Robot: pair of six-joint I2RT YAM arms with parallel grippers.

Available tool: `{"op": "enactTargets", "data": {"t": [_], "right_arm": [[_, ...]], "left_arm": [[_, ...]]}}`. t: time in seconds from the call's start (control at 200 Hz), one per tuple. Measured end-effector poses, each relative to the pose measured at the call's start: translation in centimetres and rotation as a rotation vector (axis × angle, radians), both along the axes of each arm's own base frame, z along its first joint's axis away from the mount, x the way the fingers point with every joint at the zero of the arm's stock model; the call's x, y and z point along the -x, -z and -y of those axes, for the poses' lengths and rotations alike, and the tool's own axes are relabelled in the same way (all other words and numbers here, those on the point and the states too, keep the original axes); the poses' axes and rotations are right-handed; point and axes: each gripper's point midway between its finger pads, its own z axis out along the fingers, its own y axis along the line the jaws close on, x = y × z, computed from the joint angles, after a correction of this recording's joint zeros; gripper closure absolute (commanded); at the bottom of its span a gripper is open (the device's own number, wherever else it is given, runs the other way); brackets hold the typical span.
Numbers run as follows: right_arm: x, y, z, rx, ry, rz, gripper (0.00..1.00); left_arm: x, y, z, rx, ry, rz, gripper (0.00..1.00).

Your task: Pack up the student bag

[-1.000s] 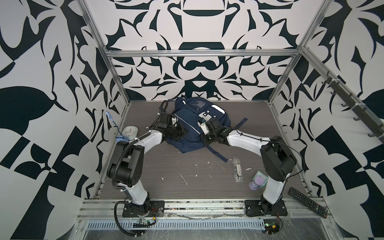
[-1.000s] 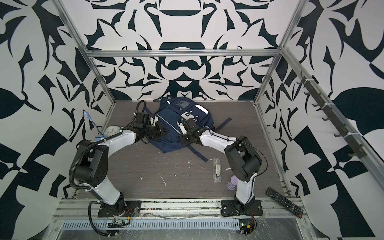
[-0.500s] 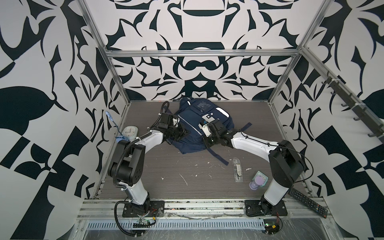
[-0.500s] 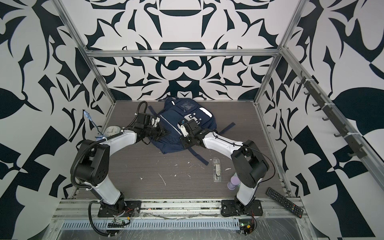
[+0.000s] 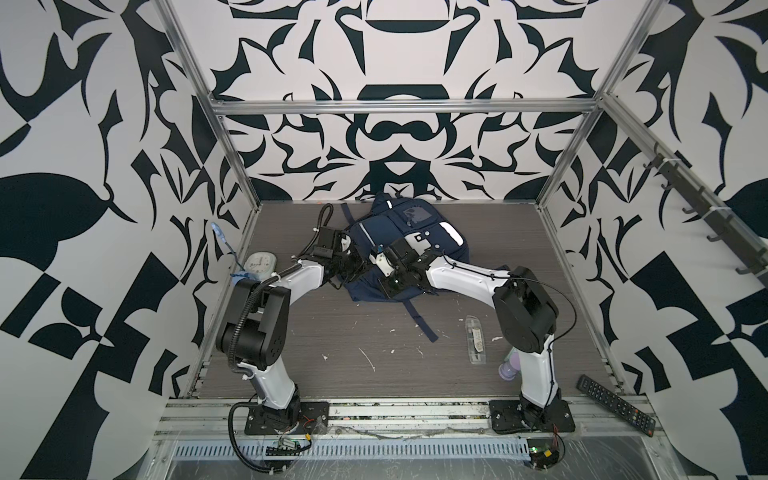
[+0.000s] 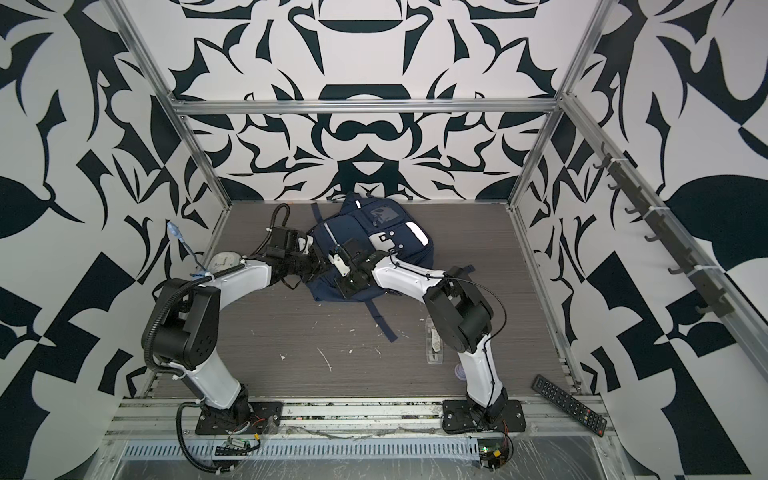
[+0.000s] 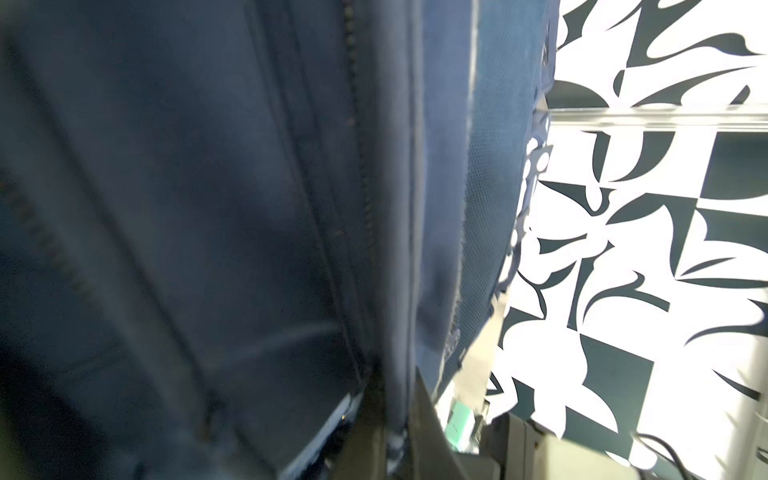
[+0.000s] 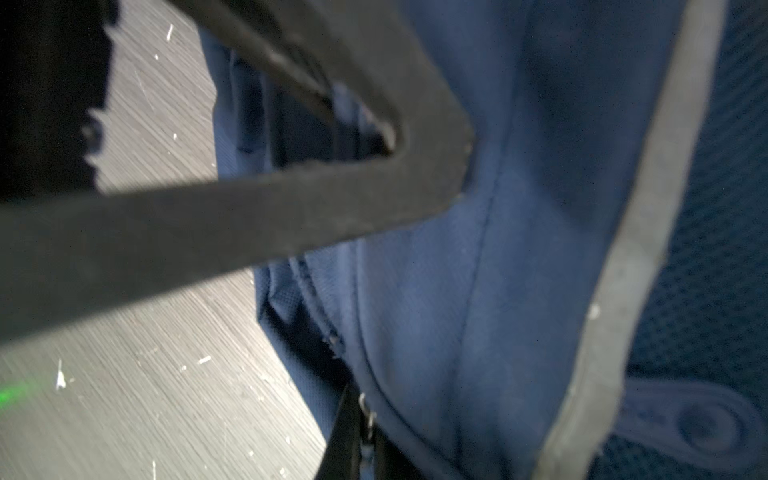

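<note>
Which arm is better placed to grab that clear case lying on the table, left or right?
Right, most likely. The clear case lies on the table just beside the right arm, on its side of the student bag; the left arm works at the bag's opposite edge.

Top views: paired, high at front, angled down, sharing the student bag point(image 5: 417, 232), left arm point(image 5: 307, 275) and right arm point(image 5: 465, 283). Wrist views: very close, facing bag fabric just beyond each arm's jaws.

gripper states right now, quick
left gripper: student bag fold between jaws, grip cannot be told
right gripper: shut, tips at student bag
</note>
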Motion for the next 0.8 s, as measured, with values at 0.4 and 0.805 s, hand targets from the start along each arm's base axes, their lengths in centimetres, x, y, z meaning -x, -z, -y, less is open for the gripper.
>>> {"op": "enactTargets", "data": {"t": [0.4, 0.805], "right_arm": [[2.8, -1.7, 0.9, -0.087, 0.027, 0.005, 1.00], [5.5, -1.1, 4.6, -0.083, 0.062, -0.007, 1.00]], "left_arm": [[-1.5, -0.5, -2.9, -0.033, -0.025, 0.055, 0.52], [-5.1, -1.7, -3.8, -0.194, 0.005, 0.109, 0.51]]}}
